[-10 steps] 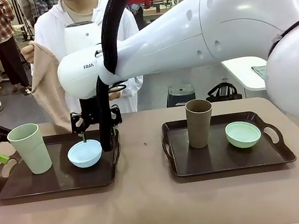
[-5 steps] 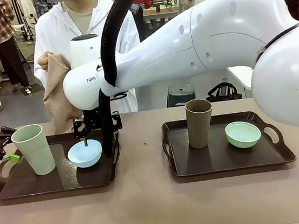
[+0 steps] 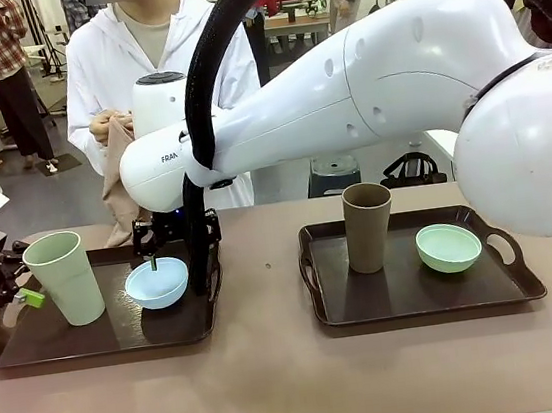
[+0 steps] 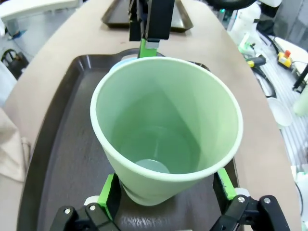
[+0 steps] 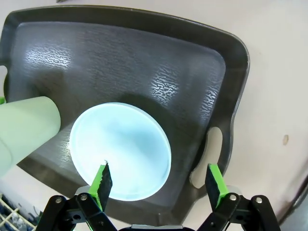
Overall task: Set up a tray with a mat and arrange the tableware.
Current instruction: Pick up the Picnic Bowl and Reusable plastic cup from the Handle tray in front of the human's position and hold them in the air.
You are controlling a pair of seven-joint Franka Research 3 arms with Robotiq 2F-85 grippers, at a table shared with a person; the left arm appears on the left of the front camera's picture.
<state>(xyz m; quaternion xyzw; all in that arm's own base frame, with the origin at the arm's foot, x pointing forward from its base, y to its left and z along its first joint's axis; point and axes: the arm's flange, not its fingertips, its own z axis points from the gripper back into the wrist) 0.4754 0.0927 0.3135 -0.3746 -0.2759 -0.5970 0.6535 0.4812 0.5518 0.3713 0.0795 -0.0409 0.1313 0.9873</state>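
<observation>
On the left dark tray (image 3: 90,335) stand a pale green cup (image 3: 63,278) and a light blue bowl (image 3: 156,283). My left gripper (image 3: 9,288) is open, its green pads (image 4: 109,190) on either side of the cup's (image 4: 163,134) lower wall. My right gripper (image 3: 156,251) reaches across and hangs open over the bowl (image 5: 120,151); one finger is above the bowl's inside and the other is outside its rim near the tray handle. The right tray (image 3: 512,283) holds a brown cup (image 3: 367,225) and a pale green bowl (image 3: 449,247). A person holds a beige mat (image 3: 117,181) beyond the table.
The right arm's white body (image 3: 362,85) spans the table's middle above the trays. A bare strip of table (image 3: 264,268) lies between the trays, with more along the front edge. The left tray's handle (image 5: 211,154) sits just beside my right finger.
My left gripper and the green cup have shifted slightly right. The right arm came down a little over the bowl. The person drew the mat in towards the chest.
</observation>
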